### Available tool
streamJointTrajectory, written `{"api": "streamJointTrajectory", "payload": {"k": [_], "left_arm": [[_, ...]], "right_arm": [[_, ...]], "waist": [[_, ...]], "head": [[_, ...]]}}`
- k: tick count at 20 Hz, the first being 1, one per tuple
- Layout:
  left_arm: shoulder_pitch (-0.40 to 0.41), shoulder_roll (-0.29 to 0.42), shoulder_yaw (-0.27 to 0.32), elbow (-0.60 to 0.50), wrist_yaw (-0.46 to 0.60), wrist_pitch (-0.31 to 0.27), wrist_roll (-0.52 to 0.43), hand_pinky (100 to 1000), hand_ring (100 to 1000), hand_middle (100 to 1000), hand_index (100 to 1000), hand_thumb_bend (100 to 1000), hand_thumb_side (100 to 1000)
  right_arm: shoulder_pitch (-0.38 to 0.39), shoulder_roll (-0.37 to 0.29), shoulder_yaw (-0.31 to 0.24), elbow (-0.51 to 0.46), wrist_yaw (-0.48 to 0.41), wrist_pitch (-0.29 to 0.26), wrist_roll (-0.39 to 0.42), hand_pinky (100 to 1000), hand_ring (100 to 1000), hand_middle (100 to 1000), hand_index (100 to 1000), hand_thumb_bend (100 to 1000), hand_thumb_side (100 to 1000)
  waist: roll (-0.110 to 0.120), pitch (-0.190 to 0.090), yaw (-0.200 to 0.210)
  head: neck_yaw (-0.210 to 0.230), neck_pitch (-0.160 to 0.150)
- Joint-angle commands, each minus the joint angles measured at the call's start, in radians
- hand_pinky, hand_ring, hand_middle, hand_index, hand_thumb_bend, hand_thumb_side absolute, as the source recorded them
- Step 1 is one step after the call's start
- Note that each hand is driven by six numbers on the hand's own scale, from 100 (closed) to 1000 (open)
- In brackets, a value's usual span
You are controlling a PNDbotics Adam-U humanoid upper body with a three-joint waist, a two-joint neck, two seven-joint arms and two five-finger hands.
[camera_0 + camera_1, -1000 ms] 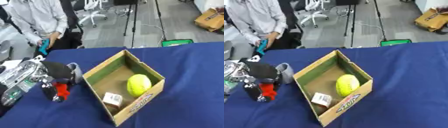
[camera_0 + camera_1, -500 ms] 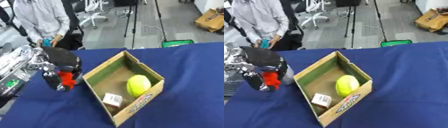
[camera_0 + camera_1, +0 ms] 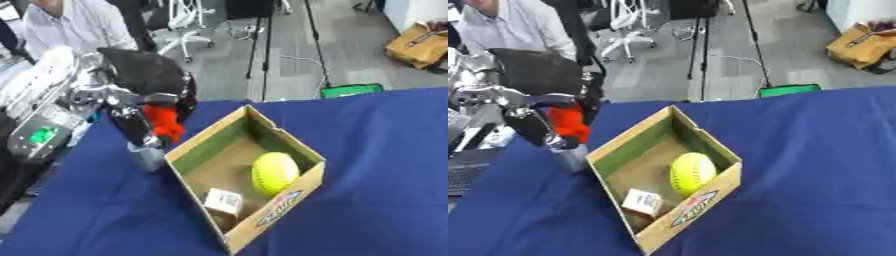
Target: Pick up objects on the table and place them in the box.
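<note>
Change since earlier frames: raised and carried toward the box, the left hand (image 3: pixel 144 107) now hangs above the table's left part with the red object, where a second ago it sat low by the table's left edge.
Left hand: black and silver, entering from the left, its fingers (image 3: pixel 131 125) curled round a red object (image 3: pixel 163 122), which shows between them, held clear of the cloth.
Red object: just left of the box's near-left wall, well above the height of its rim; its shape cannot be made out.
Grey piece: a pale grey form (image 3: pixel 147 157) shows under the hand, just beside the box's left corner; whether it rests on the cloth cannot be told.
Table: covered in a dark blue cloth (image 3: pixel 367 145).
Box: an open cardboard box (image 3: pixel 289 141) sits askew at the table's middle, green lining on its inner left wall.
Inside the box: a yellow-green ball (image 3: pixel 274 173) lies toward the right wall; a small white carton (image 3: pixel 223 202) lies at the near corner, apart from the ball.
Right hand: in neither view.
</note>
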Motion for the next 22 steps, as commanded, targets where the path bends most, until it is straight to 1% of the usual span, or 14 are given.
{"api": "streamJointTrajectory", "payload": {"k": [1,6,12,13,14,19,22], "left_arm": [[-0.051,-0.051,0.009,0.050,-0.049,-0.012,0.034,100,424,484,567,496,107],[-0.097,-0.157,-0.009,0.169,-0.138,-0.043,0.126,100,421,483,568,496,102],[-0.120,-0.252,-0.018,0.319,-0.259,-0.075,0.227,100,420,482,565,501,100],[-0.125,-0.266,-0.019,0.350,-0.280,-0.082,0.242,100,421,482,565,527,100],[-0.130,-0.281,-0.020,0.381,-0.300,-0.088,0.255,100,421,482,565,500,102],[-0.149,-0.333,-0.025,0.510,-0.387,-0.120,0.320,100,427,486,565,499,107],[-0.152,-0.363,-0.024,0.577,-0.449,-0.131,0.386,100,428,492,569,489,113]], "right_arm": [[-0.012,-0.016,0.001,-0.017,-0.007,-0.002,0.000,619,473,350,462,100,590],[-0.015,-0.011,0.005,-0.017,-0.011,-0.004,0.000,619,473,350,462,100,590],[-0.022,-0.007,0.009,-0.017,-0.015,-0.008,0.000,619,473,350,462,100,590],[-0.022,-0.007,0.009,-0.017,-0.016,-0.008,0.000,619,474,349,462,100,589],[-0.023,-0.006,0.010,-0.017,-0.017,-0.009,0.000,619,474,349,462,100,589],[-0.027,-0.004,0.014,-0.017,-0.019,-0.012,0.000,619,474,349,462,100,589],[-0.030,-0.002,0.016,-0.017,-0.021,-0.014,0.000,619,474,349,462,100,589]], "waist": [[-0.009,-0.022,-0.005],[-0.010,-0.020,-0.017],[-0.013,-0.016,-0.032],[-0.013,-0.015,-0.034],[-0.013,-0.014,-0.035],[-0.013,-0.011,-0.037],[-0.011,-0.009,-0.041]], "head": [[-0.002,0.001],[-0.001,-0.005],[0.007,-0.015],[0.008,-0.016],[0.010,-0.017],[0.015,-0.020],[0.016,-0.022]]}}
